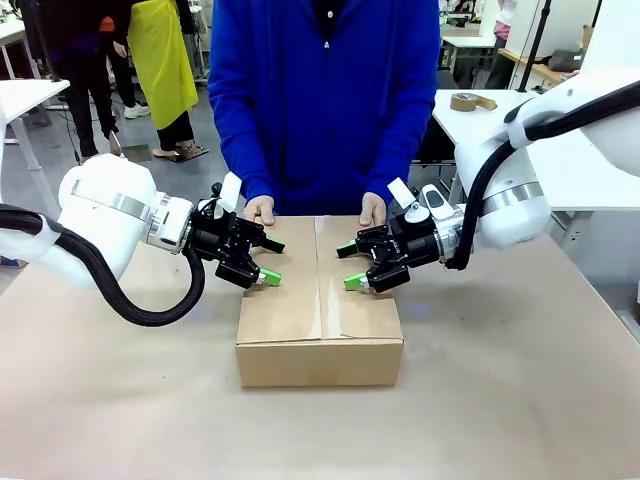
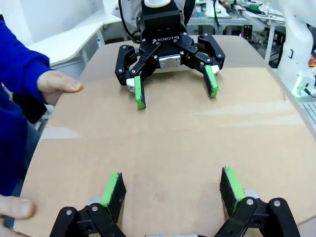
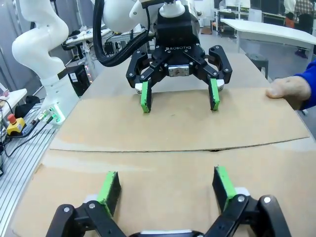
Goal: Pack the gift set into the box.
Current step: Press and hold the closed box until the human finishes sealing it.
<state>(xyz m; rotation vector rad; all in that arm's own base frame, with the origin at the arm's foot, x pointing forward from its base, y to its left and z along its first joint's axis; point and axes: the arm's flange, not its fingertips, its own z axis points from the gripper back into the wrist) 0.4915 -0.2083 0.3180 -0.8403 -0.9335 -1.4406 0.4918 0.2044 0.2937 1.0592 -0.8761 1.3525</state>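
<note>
Facing: the two grippers point at each other across the top of the closed box (image 1: 320, 320), one over each flap.
Box: brown cardboard, in the middle of the counter (image 1: 520, 400), its top flaps folded flat and meeting along a centre seam.
Left gripper (image 1: 268, 262): released, green pads spread wide, low over the left flap; from the left wrist view I cannot tell whether the pads touch the cardboard.
Right gripper (image 1: 350, 267): released too, jaws apart, low over the right flap, near the seam.
Gift set: nothing of it can be seen with the flaps down.
Person: in a blue top at the far side, one hand (image 1: 259, 210) resting on the far edge of the left flap, the other hand (image 1: 373, 209) on the far edge of the right flap.
Background: a roll of tape (image 1: 473, 101) lies on a white table behind the right arm.
</note>
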